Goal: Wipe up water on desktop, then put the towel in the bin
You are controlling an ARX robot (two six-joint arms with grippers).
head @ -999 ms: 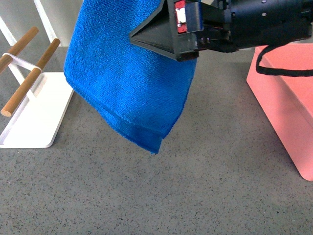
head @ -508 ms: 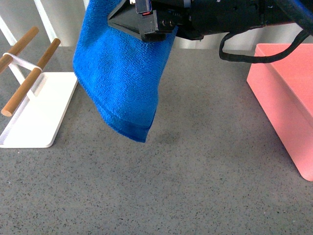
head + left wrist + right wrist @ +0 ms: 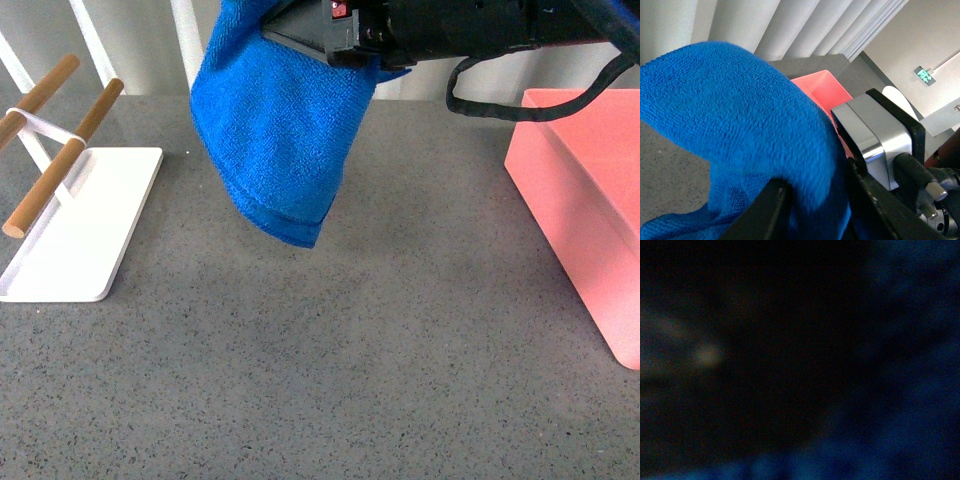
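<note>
The bright blue towel (image 3: pixel 275 130) hangs in the air over the back of the dark grey desktop (image 3: pixel 380 360), its lowest corner clear of the surface. My right gripper (image 3: pixel 290 30) reaches in from the right at the top edge of the front view and is shut on the towel's upper part. In the left wrist view, my left gripper (image 3: pixel 815 200) is shut on a fold of the towel (image 3: pixel 730 115), with the right gripper's silver and black body (image 3: pixel 880 145) close beside it. The salmon-pink bin (image 3: pixel 590 200) stands at the right and also shows in the left wrist view (image 3: pixel 822 90). The right wrist view is dark.
A white flat tray (image 3: pixel 80 250) with wooden bars (image 3: pixel 60 170) stands at the left of the desktop. White vertical rails and a curtain run along the back edge. A black cable (image 3: pixel 500 105) loops down from the right arm near the bin.
The towel and the gripper holding it have risen and shifted a little right and back. The towel's lowest corner now hangs higher above the desktop.
</note>
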